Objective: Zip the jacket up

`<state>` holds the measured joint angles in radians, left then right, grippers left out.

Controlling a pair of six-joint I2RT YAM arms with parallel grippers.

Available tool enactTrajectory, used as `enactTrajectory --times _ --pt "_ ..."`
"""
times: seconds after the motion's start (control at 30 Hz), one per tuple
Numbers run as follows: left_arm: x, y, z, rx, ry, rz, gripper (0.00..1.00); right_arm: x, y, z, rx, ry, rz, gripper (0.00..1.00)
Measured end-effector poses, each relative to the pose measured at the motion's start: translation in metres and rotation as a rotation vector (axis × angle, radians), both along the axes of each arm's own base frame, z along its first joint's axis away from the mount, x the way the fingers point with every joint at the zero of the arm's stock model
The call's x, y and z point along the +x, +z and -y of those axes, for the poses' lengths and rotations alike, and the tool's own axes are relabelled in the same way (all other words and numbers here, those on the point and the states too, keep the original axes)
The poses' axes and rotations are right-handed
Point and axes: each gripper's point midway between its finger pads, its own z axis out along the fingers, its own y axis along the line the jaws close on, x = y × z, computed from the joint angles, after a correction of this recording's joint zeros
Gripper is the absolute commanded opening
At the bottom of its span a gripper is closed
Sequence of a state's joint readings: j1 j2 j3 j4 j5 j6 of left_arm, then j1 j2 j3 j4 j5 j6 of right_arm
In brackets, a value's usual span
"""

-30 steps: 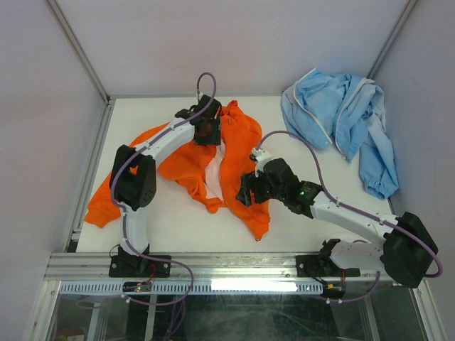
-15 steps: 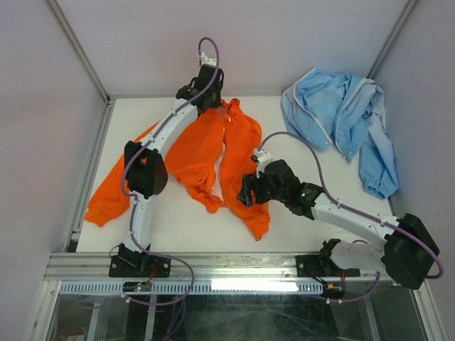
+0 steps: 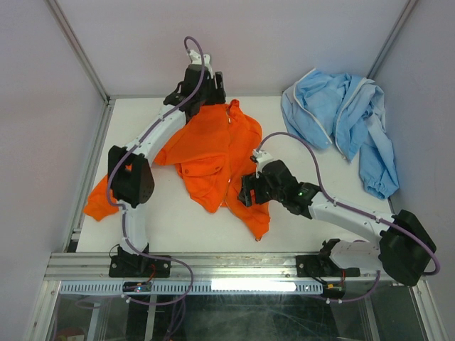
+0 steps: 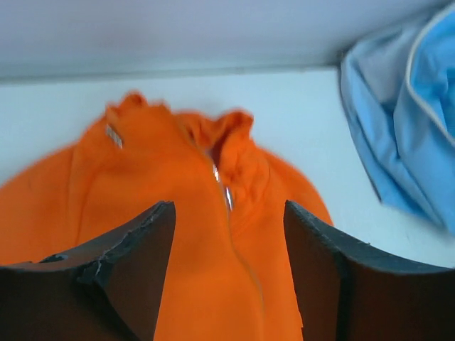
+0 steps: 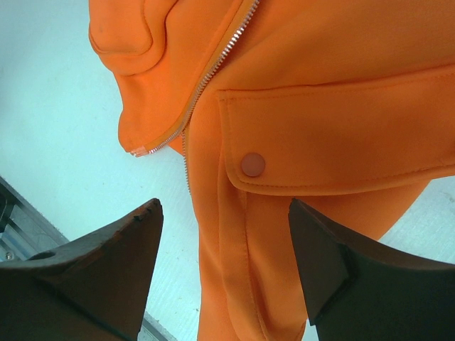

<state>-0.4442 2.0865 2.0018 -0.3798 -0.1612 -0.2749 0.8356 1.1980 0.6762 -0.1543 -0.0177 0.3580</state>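
Hovering over one jacket [image 3: 213,145], left claw [image 4: 227,209] and right claw [image 5: 224,206] gape.

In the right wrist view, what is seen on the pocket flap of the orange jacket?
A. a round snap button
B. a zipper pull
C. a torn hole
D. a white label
A: a round snap button sits near the left end of the pocket flap of the jacket, just right of the zipper.

Front-left table [image 3: 170,227] open; jacket [image 3: 213,149] fills centre, blue garment [image 3: 341,121] blocks far-right.
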Motion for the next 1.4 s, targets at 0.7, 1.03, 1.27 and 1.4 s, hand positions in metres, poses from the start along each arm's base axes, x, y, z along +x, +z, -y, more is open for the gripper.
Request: enactTrajectory --times 0.7,1.03,1.27,1.4 --pt "-0.292 -0.157 -0.009 -0.086 -0.141 -0.499 0.49 0.014 -0.067 -0.014 -0.210 0.012 -0.127 0.41" --pt "-0.305 -0.222 -0.007 -0.123 -0.125 -0.590 0.42 0.092 -0.072 0.025 -0.187 -0.294 -0.144 0.31" --pt "-0.310 -0.219 -0.008 -0.192 -0.120 -0.562 0.47 0.118 -0.066 0.064 -0.199 -0.409 -0.146 0.55" --pt "-0.321 -0.217 -0.013 -0.200 -0.127 -0.580 0.50 0.093 -0.043 0.048 -0.215 -0.306 -0.113 0.60"
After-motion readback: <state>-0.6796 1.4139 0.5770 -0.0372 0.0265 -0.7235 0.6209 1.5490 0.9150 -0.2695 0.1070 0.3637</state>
